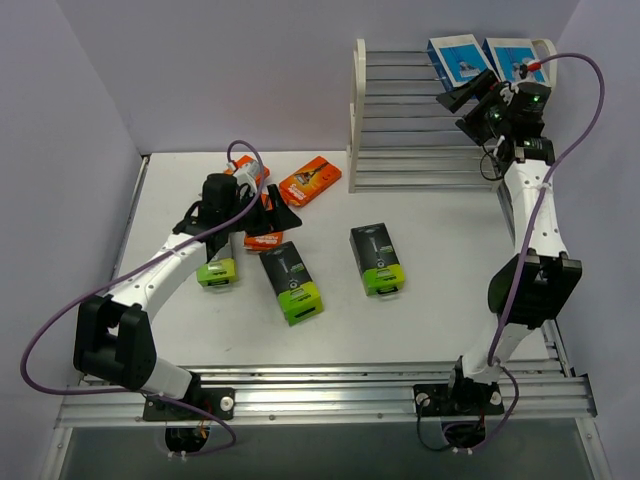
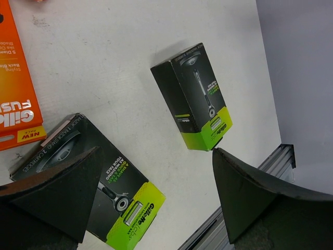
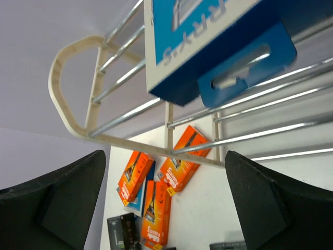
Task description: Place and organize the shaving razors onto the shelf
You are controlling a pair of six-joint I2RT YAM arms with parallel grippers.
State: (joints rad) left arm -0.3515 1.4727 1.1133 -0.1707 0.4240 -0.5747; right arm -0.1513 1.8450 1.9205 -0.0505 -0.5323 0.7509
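Observation:
Two blue-and-white shaving razors (image 1: 455, 55) (image 1: 510, 57) lean on the top tier of the shelf (image 1: 358, 100). My right gripper (image 1: 470, 95) is open just in front of them, holding nothing. The right wrist view shows one blue pack (image 3: 208, 47) resting on the rods above the open gripper (image 3: 165, 156). Three black-and-lime packs (image 1: 217, 268) (image 1: 291, 282) (image 1: 377, 258) lie on the table. Orange packs (image 1: 310, 180) (image 1: 262, 238) lie near my left gripper (image 1: 275, 212), which hovers open and empty. Its wrist view shows two black packs (image 2: 200, 96) (image 2: 93, 177) below the open gripper (image 2: 156, 156).
Through the rods the right wrist sees three orange packs (image 3: 186, 166) (image 3: 134, 174) (image 3: 156, 211), with a blue pack (image 3: 143, 195) under them. The aluminium rail (image 1: 320, 395) runs along the near table edge. Purple walls close in both sides and the back.

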